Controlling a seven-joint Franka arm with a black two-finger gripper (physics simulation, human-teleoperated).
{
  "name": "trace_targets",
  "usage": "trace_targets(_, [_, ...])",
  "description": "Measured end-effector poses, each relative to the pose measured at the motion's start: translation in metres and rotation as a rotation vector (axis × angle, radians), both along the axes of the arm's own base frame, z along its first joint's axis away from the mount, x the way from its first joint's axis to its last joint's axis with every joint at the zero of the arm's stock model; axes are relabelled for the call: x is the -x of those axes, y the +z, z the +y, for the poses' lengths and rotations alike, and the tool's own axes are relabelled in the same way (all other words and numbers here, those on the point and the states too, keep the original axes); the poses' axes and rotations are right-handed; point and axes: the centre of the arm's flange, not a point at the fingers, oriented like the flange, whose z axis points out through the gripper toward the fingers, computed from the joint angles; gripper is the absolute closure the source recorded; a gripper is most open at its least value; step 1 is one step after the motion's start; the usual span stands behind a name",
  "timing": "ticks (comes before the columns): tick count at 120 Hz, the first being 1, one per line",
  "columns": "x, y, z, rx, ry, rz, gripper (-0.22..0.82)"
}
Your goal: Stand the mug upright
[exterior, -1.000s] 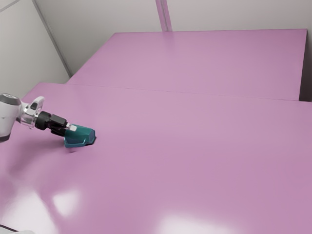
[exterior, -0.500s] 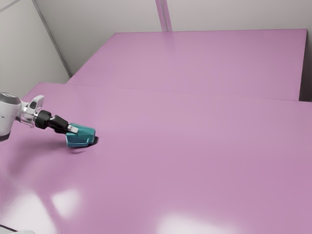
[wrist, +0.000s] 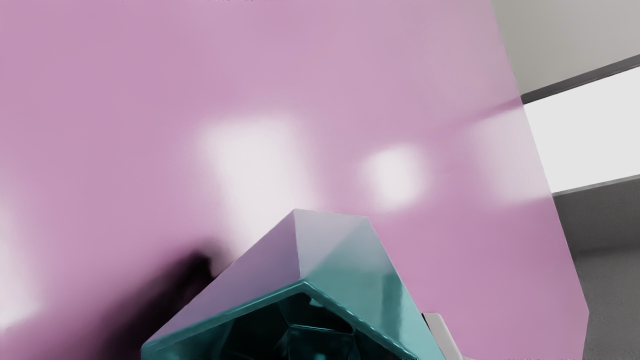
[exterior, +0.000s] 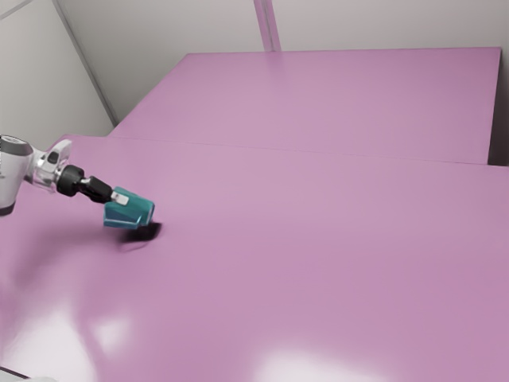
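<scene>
From where I'm standing, the job looks partway along. The teal mug (exterior: 129, 211) is off the worktop (exterior: 318, 255), over its left side in the exterior view, with a dark shadow (exterior: 143, 231) on the surface just below it and a gap between the two. The hand (exterior: 119, 199) has the mug in its grasp: a pale fingertip (wrist: 442, 335) lies along the outer wall in the wrist view, and I take the other to be pinching from the opposite side, since nothing else I can see is bearing the weight.

So the mug is gripped and lifted, but it isn't upright. It hangs tilted, its open mouth (wrist: 310, 330) facing back towards the hand and its base leaning away, to the exterior view's right. As I judge it, what's left is to swing it round until the mouth points straight up, bring the base down flat on the worktop, and let go only once it stands by itself. Released at this slant, it would likely topple.
</scene>
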Motion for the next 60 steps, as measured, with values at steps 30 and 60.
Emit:
trace_targets(30, [-0.022, 0.057, -0.069, -0.293, -0.143, -0.02, 0.78])
trace_targets(60, [-0.026, 0.091, -0.139, -0.639, -0.246, 0.026, 0.79])
